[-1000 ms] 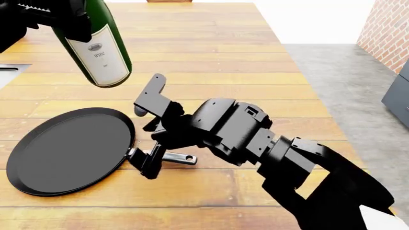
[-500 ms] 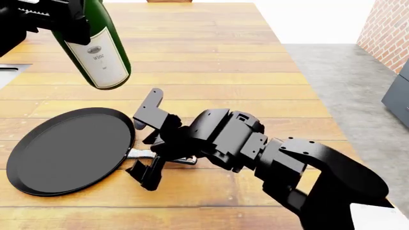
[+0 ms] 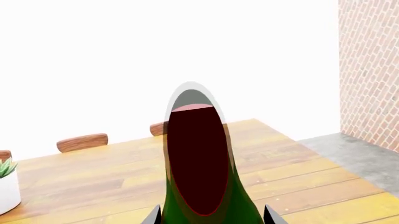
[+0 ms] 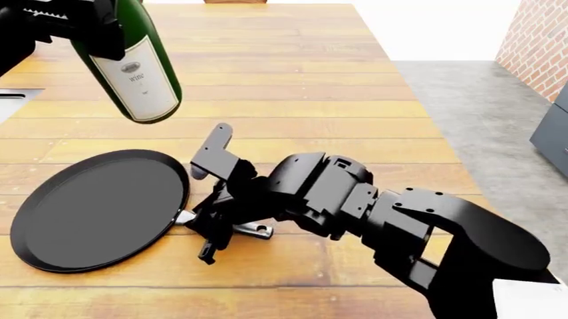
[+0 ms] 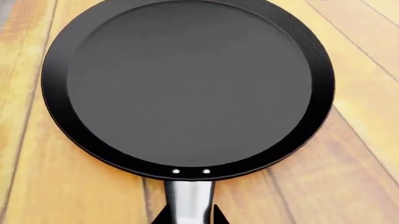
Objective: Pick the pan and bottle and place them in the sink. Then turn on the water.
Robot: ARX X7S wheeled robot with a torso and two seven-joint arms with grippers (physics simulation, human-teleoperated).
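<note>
The dark green bottle (image 4: 133, 66) with its cream label hangs tilted above the table's far left, and my left gripper (image 4: 80, 26) is shut on its upper part. In the left wrist view the bottle (image 3: 199, 168) fills the gap between the fingertips (image 3: 153, 217). The black pan (image 4: 98, 209) lies flat on the wooden table (image 4: 293, 80). My right gripper (image 4: 211, 229) is shut on its silver handle (image 4: 253, 230). In the right wrist view the pan (image 5: 187, 84) lies just ahead, with both jaw tips pressed against the handle (image 5: 188, 198). A sliver of the sink's steel rim (image 4: 10, 98) shows at the left edge. The faucet is out of view.
A white plant pot (image 3: 6, 191) stands on the table. Wooden chair backs (image 3: 81, 142) line its far side. To the right are a grey floor (image 4: 497, 119) and a brick wall (image 4: 537, 40).
My right gripper has dropped lower over the pan handle and its fingers have closed against it. The handle shifted slightly toward me. The left arm holds the bottle nearly still.
</note>
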